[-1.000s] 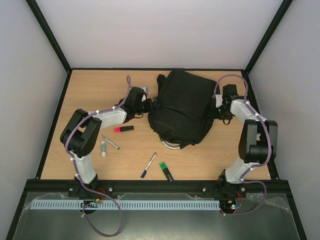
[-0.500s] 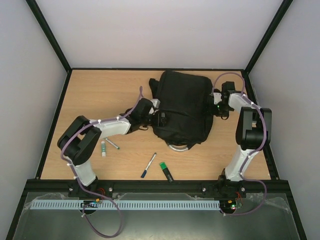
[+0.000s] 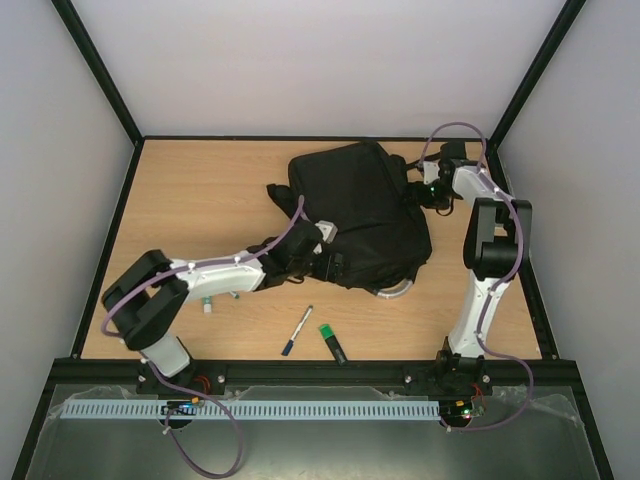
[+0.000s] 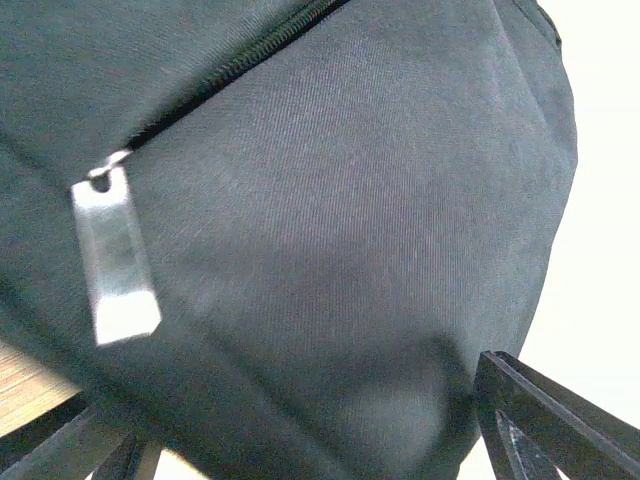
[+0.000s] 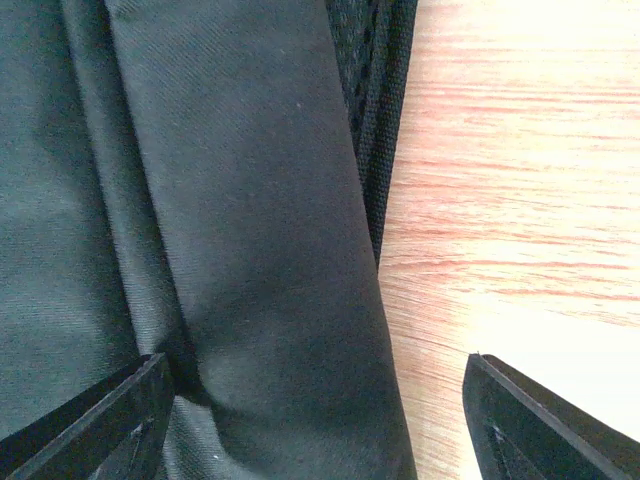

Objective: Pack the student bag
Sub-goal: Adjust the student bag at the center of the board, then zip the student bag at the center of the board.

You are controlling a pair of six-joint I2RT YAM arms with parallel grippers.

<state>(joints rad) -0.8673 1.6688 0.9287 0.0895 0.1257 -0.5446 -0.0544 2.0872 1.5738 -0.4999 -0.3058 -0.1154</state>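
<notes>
Risk: student bag slips, left claw & right claw both prob. released; could sweep pen near bag.

Blk student bag w/ silver zip pull; green-capped marker; wood-grain table.

The student bag is lying on the tabletop's middle; a pen and a marker are lying before it.

blue pen, green marker, wooden table
</notes>
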